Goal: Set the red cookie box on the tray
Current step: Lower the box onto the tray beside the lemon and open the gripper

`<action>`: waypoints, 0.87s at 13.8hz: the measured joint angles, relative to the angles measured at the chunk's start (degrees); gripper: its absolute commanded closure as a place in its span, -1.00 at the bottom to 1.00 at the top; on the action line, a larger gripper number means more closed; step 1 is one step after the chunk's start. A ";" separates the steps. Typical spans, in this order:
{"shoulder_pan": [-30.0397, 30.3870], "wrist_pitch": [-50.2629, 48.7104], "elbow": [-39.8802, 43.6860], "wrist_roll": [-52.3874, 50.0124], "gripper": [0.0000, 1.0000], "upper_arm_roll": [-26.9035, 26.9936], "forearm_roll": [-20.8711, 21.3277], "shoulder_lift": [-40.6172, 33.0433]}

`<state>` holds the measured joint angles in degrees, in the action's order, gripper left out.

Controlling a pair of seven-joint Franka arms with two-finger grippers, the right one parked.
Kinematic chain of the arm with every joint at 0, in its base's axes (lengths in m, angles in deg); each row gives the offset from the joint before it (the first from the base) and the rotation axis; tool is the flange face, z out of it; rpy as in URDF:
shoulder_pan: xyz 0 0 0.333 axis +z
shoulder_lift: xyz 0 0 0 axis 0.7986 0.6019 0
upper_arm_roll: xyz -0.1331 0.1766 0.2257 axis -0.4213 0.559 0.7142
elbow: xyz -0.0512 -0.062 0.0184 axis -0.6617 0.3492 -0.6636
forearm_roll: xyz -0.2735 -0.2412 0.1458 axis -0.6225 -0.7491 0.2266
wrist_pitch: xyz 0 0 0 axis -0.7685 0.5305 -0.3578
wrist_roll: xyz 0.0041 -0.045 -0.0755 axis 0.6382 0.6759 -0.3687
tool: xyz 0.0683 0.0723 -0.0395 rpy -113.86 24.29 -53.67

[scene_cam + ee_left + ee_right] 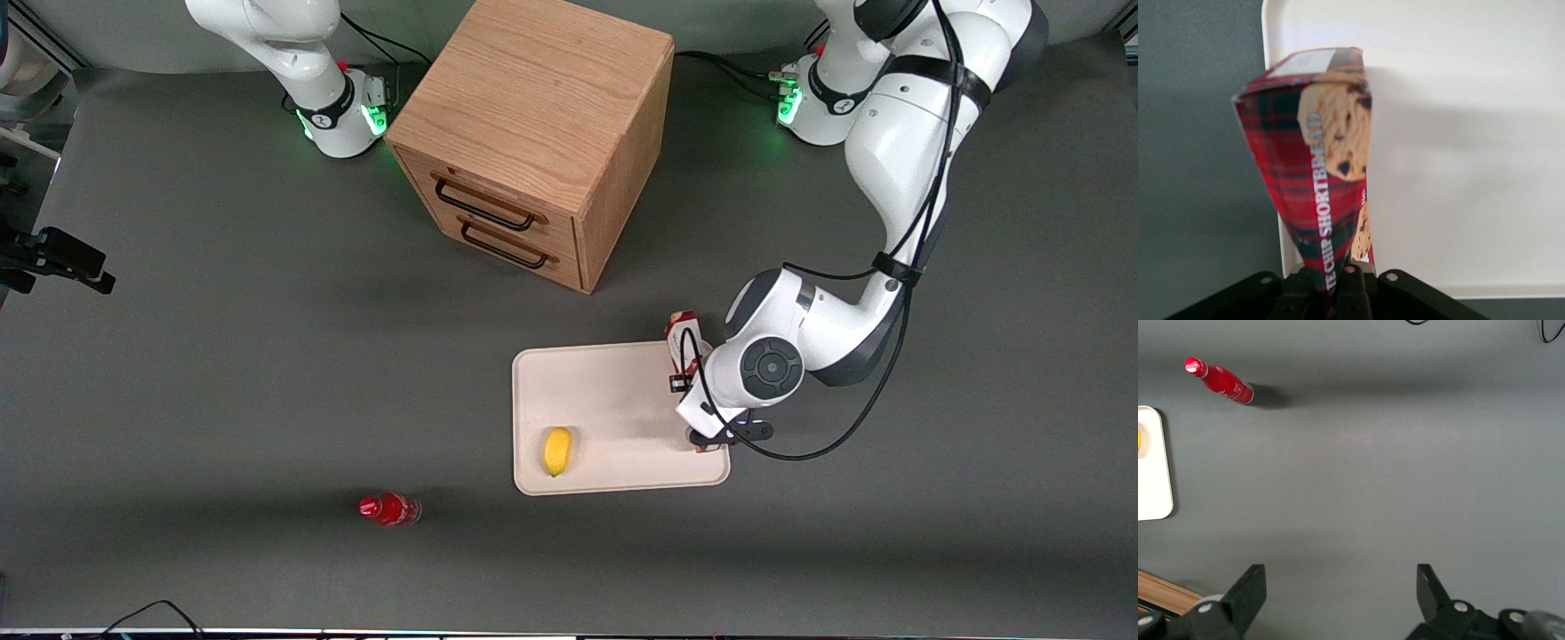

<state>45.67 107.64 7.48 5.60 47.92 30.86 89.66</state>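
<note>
The red cookie box (pixel 1318 173), tartan-patterned with cookie pictures and a white label at its end away from the wrist, is clamped at one end by my left gripper (pixel 1335 277). In the front view the gripper (pixel 704 437) lies mostly hidden under the wrist, and only the box's label end (pixel 683 327) sticks out. The box lies along the edge of the cream tray (pixel 613 391) toward the working arm's end. Whether it rests on the tray (pixel 1458 133) I cannot tell.
A yellow fruit (pixel 557 451) lies on the tray near its front edge. A small red bottle (pixel 389 509) stands on the grey table toward the parked arm's end. The wooden drawer cabinet (pixel 533 133) stands farther from the camera than the tray.
</note>
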 measured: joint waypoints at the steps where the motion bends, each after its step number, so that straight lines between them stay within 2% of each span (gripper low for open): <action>1: 0.00 0.37 0.37 0.01 1.00 0.00 0.21 0.62; 2: 0.00 0.99 0.54 0.01 1.00 0.00 0.43 1.14; 3: -0.01 1.42 0.76 0.02 0.62 0.00 0.60 1.61; 4: -0.03 1.71 0.98 0.04 -0.35 0.00 0.67 1.98; 5: -0.05 2.13 1.04 0.05 -0.51 0.00 0.81 2.24; 7: -0.07 2.81 1.04 0.06 -1.00 0.00 1.07 2.71; 12: -0.09 3.12 1.49 0.22 -1.00 0.00 1.15 3.00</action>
<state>45.58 110.76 8.97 5.82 47.92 32.01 92.67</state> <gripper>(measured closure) 0.119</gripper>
